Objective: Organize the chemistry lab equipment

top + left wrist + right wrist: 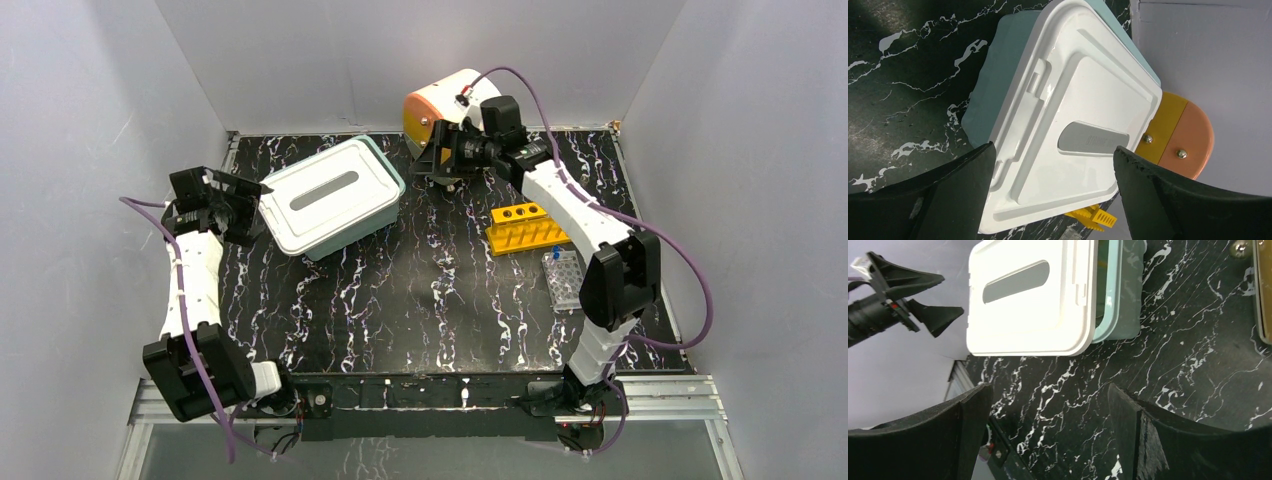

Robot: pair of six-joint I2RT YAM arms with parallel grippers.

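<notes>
A pale teal box with a white lid askew on it lies at the back left of the table. My left gripper stands open just off the box's left corner; in the left wrist view its jaws frame the lid with nothing between them. My right gripper is open over bare table at the back, with empty jaws. A yellow holed rack and a clear well plate lie at the right. A blue-capped tube rests by the plate.
An orange and white cylindrical device stands at the back, right behind my right gripper; its orange end shows past the lid. Grey walls close in the table on three sides. The right arm's forearm hangs over the rack.
</notes>
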